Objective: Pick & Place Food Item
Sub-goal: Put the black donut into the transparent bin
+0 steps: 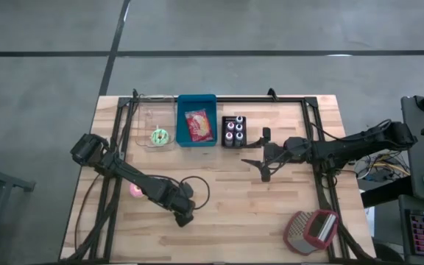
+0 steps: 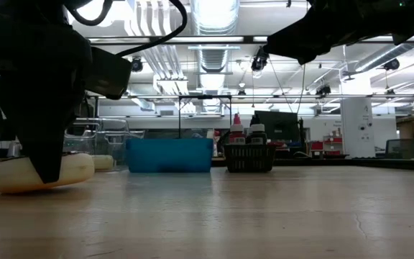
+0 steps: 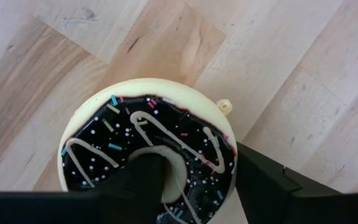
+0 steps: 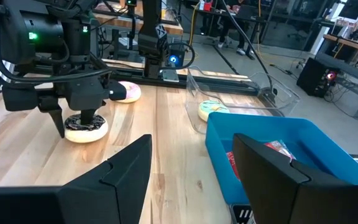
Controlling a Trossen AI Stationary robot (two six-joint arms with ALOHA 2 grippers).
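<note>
blue bin [image 4: 272,149], clear tray [image 4: 241,93], chocolate donut [image 4: 86,127]

Three donuts: a chocolate one [image 3: 148,158] at 7 o'clock on the table [image 1: 234,199], a pink one [image 1: 135,191] just at its 9 o'clock, and a green one [image 1: 159,136] in the clear bin [image 1: 155,110] at 11 o'clock. Two bins: that clear one and a blue one [image 1: 197,101] at 12 o'clock, holding one red packet [image 1: 199,125]. One black basket [image 1: 234,132] with five bottles. One grater [image 1: 311,230] at 5 o'clock. Two tools, left [image 4: 73,124] and right [image 1: 259,158].
</note>
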